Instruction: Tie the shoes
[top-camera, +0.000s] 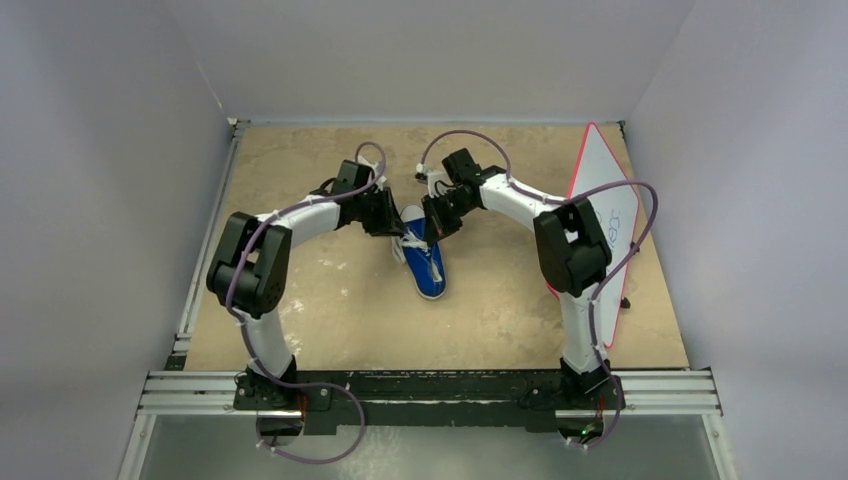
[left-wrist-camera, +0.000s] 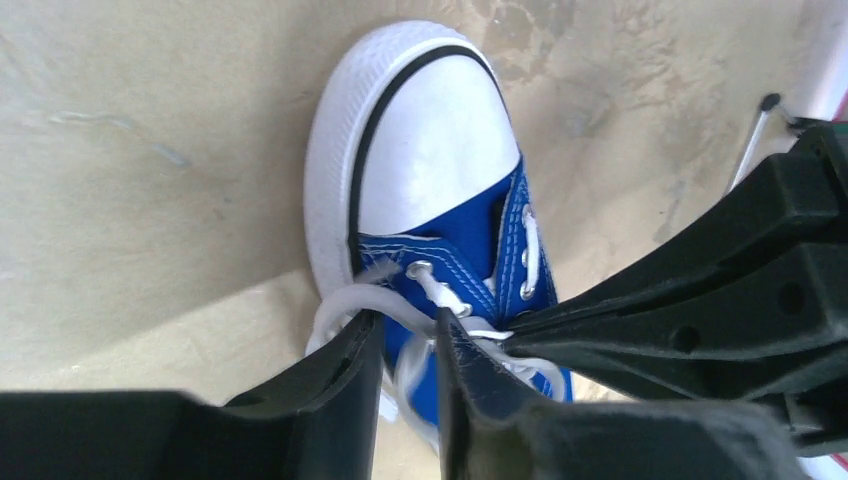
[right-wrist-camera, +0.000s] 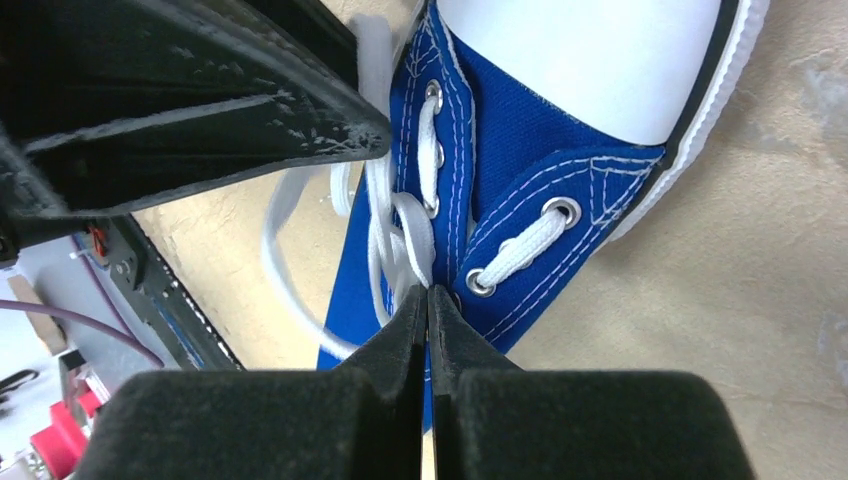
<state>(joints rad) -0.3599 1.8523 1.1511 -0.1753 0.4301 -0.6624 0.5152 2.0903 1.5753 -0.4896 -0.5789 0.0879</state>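
Observation:
The shoe (top-camera: 427, 262) is a small blue canvas sneaker with a white toe cap, lying mid-table between both arms. In the left wrist view its toe (left-wrist-camera: 430, 150) points away from me. My left gripper (left-wrist-camera: 408, 325) hangs over the lacing with its jaws a narrow gap apart, open, and a white lace loop (left-wrist-camera: 345, 300) runs across the tips. My right gripper (right-wrist-camera: 428, 290) is shut, pinching the white laces (right-wrist-camera: 405, 225) at the eyelets. The two grippers (top-camera: 398, 228) (top-camera: 432, 232) nearly touch over the shoe's upper end.
A white board with a red edge (top-camera: 605, 215) leans along the right side behind the right arm. A metal rail (top-camera: 430, 390) crosses the near edge at the arm bases. Grey walls close in left, back and right.

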